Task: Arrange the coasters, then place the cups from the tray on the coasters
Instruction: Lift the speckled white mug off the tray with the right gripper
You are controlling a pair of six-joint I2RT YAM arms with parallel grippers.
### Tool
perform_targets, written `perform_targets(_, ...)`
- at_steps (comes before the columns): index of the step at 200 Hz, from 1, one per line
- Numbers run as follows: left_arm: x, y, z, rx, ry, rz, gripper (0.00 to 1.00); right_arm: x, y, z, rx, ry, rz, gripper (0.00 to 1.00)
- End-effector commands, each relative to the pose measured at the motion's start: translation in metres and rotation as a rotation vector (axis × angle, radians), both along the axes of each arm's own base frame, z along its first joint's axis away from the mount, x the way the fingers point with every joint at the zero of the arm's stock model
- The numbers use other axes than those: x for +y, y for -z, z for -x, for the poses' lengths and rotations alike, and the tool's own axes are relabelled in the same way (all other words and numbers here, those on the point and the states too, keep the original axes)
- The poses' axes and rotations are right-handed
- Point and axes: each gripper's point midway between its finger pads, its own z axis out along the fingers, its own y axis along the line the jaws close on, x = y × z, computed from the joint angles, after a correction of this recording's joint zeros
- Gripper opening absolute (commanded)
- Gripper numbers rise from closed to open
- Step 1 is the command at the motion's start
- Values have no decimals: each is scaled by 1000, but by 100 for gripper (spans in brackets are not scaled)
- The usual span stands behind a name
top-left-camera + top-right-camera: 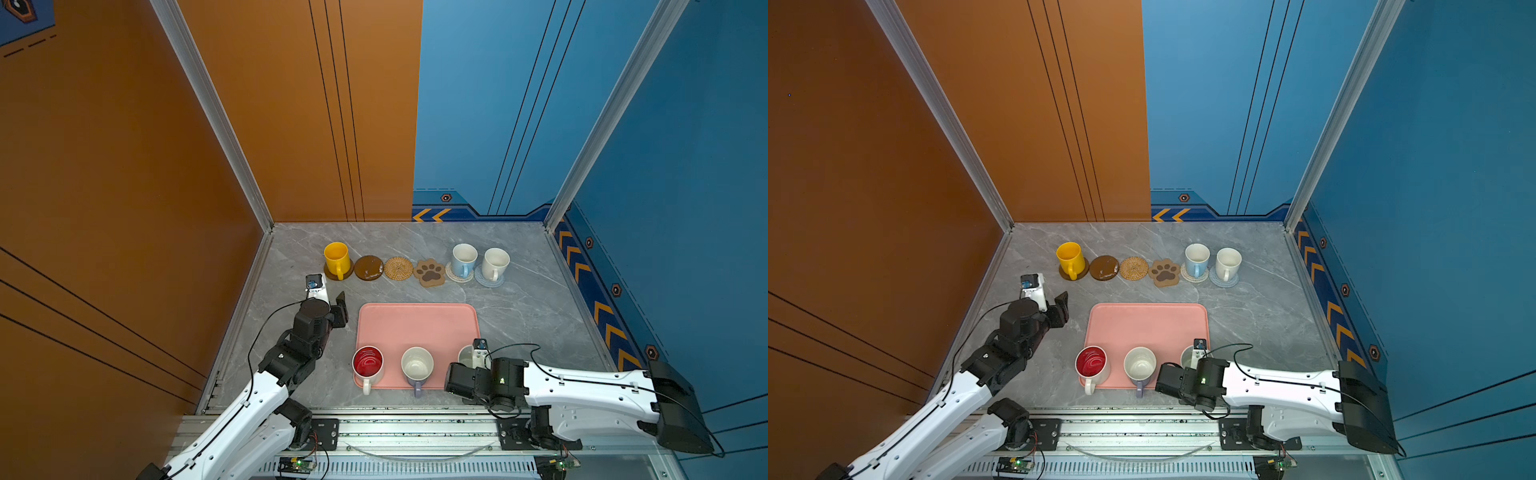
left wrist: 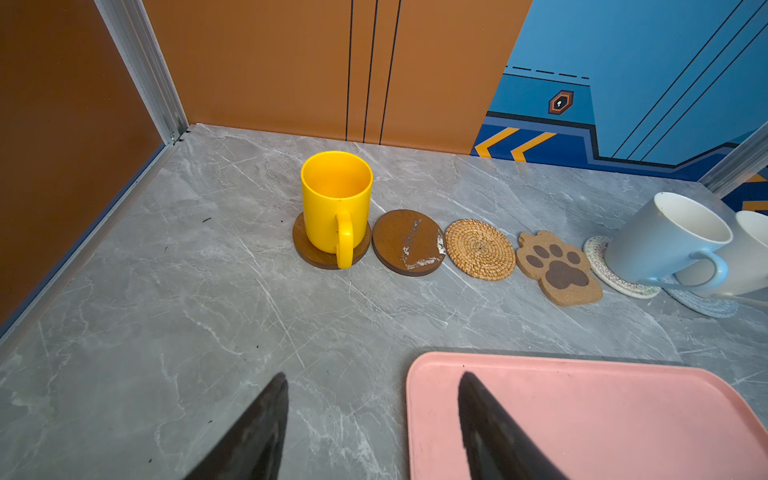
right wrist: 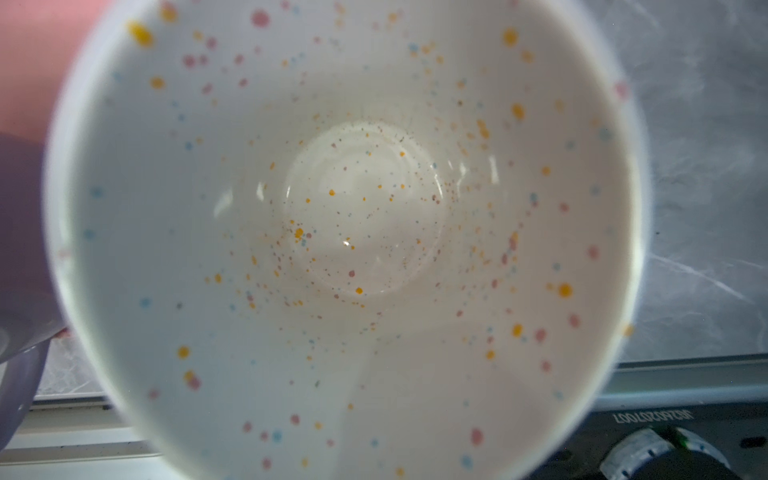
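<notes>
Right gripper (image 1: 465, 374) at the speckled cup (image 1: 466, 356)
You see the cup in the tray's (image 1: 415, 324) near right corner; grip cannot be told. Your left gripper (image 2: 372, 375) hangs spread.

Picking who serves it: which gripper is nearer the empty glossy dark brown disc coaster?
Left. The left gripper hangs just front-left of that coaster; the right gripper is across the salmon-pink tray, at the speckled white mug.

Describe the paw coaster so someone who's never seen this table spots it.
Look past the far edge of the pink tray. There the paw-shaped coaster lies bare between the tan woven coaster and the light blue mug. Only it isn't round.
</notes>
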Motion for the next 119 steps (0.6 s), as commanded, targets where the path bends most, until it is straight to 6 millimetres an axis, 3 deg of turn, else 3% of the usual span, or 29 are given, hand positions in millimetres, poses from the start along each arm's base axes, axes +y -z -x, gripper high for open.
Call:
perform_targets(1,2,10,2,25,-3,-2,66,-6,5,-1,3,6,29,9)
perform_targets(11,2,10,2,25,-3,-3,66,-6,6,-1,5,6,32,0)
perform_targets(119,5,10,3,25,-10,-3,66,0,-11,-15,-76,-4,41,0)
